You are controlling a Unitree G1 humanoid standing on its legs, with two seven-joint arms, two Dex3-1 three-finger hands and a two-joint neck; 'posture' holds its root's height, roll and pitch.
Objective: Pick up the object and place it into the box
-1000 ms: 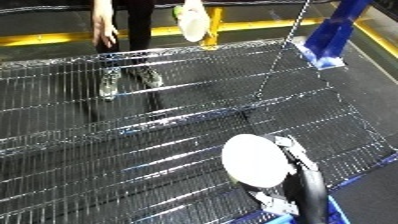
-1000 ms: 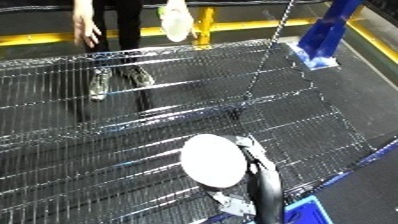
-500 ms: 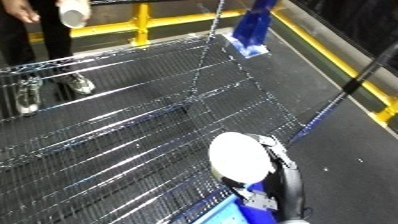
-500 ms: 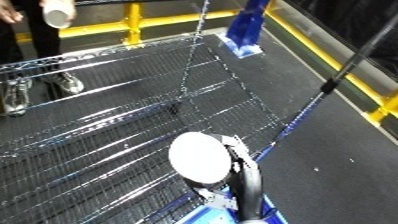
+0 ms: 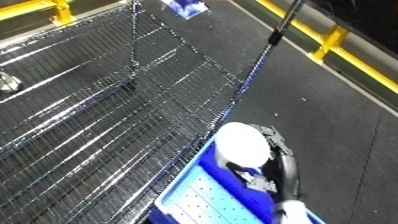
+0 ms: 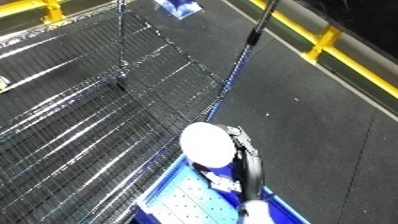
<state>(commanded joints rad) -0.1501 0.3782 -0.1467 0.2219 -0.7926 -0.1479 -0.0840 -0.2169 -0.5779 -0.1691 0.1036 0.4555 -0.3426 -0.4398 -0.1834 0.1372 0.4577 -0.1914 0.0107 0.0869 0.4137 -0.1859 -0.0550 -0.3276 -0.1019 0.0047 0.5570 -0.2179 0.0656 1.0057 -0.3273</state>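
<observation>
A round white cylindrical object (image 5: 242,146) is clamped by the right hand (image 5: 278,156). It is held above the blue plastic bin (image 5: 206,196), beside the wire-mesh tabletop (image 5: 98,115).

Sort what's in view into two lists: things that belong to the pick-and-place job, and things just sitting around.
Part of the job:
- white round object, held over the bin's edge
- right hand, fingers curled round the object
- blue bin, at the bottom of the view

Just around:
- wire mesh table
- yellow railing
- dark floor
</observation>
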